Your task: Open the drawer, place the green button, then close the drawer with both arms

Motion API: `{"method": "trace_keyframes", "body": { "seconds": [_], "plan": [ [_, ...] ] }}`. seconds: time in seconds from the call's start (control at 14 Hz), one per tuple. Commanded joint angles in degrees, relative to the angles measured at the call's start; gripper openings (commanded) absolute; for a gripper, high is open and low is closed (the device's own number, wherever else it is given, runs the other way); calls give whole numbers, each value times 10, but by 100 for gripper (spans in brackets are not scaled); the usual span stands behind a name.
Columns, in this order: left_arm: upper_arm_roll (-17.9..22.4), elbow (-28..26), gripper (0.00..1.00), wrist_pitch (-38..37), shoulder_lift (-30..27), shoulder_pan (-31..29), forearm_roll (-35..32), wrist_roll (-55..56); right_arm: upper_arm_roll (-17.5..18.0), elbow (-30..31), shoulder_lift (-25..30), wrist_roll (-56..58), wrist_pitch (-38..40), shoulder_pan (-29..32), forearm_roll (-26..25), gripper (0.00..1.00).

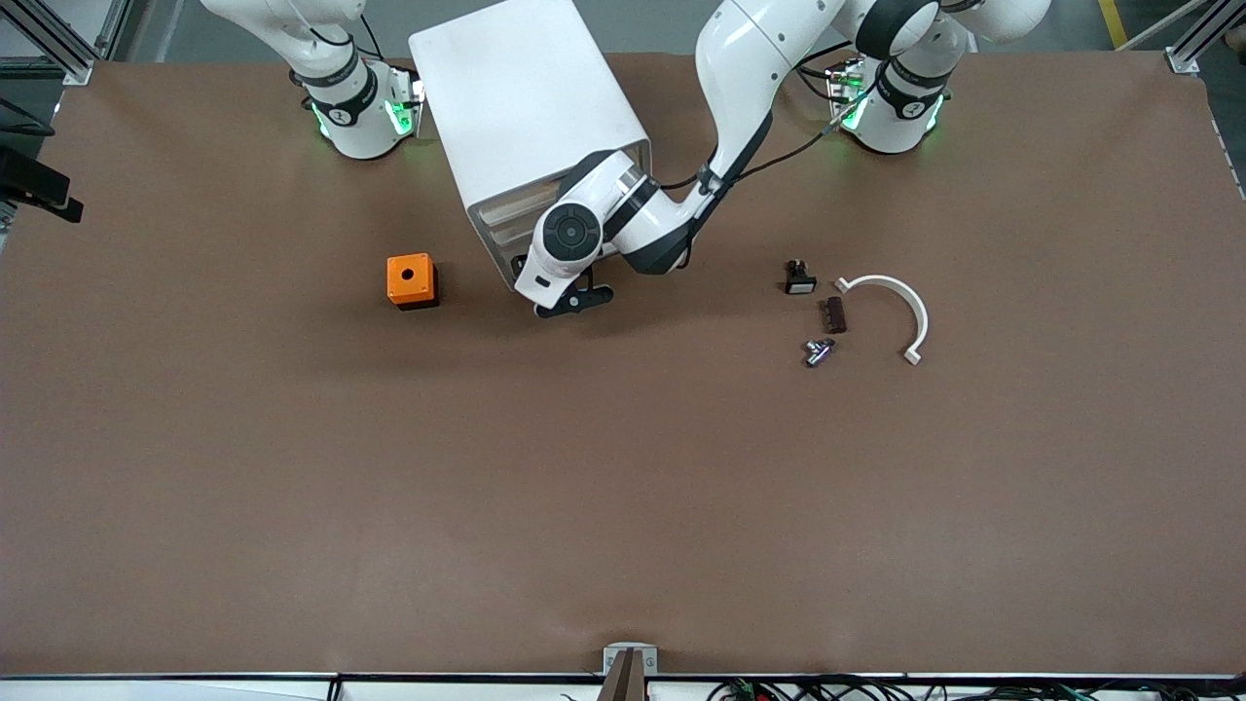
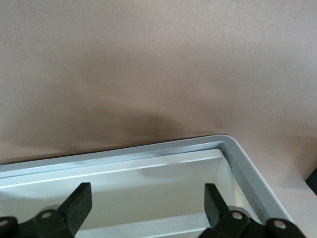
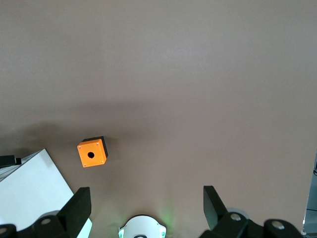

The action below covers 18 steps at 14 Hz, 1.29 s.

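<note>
The white cabinet [image 1: 526, 97] stands between the two arms' bases, its pale beige drawer fronts [image 1: 501, 222] facing the front camera. The left arm reaches across that front and hides most of it. My left gripper [image 1: 576, 300] sits low at the cabinet's front, open and holding nothing. In the left wrist view it [image 2: 147, 193] frames a white rim with a rounded corner [image 2: 233, 148]. The button [image 1: 819, 351] lies tiny on the table toward the left arm's end. My right gripper [image 3: 146, 196] hangs open and empty high at the front view's left edge, partly in view.
An orange cube with a hole [image 1: 411, 280] sits beside the cabinet toward the right arm's end, also seen as the orange cube [image 3: 92, 153]. Near the button lie a black part with a white face [image 1: 800, 277], a dark block [image 1: 835, 313] and a white curved strip [image 1: 900, 302].
</note>
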<state>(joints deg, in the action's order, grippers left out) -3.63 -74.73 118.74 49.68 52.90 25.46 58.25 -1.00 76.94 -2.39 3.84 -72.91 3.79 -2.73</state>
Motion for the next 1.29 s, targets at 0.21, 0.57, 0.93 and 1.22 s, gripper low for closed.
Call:
{"method": "trace_keyframes", "body": {
  "seconds": [0.21, 0.57, 0.93, 1.22],
  "plan": [
    [3, -4, 100, -3, -17, -31, 5, 3, 5, 41, 39, -8, -16, 6, 14, 100],
    [5, -1, 100, -3, -38, -77, 1, 4, 4, 134, 107, -8, -72, 8, 38, 100],
    [5, -3, 100, -4, -71, -136, 1, 5, 4, 169, 133, -15, -90, 9, 38, 100],
    [5, -5, 100, -17, -95, -192, -1, 6, 4, 168, 135, -25, -93, 8, 38, 100]
  ]
}}
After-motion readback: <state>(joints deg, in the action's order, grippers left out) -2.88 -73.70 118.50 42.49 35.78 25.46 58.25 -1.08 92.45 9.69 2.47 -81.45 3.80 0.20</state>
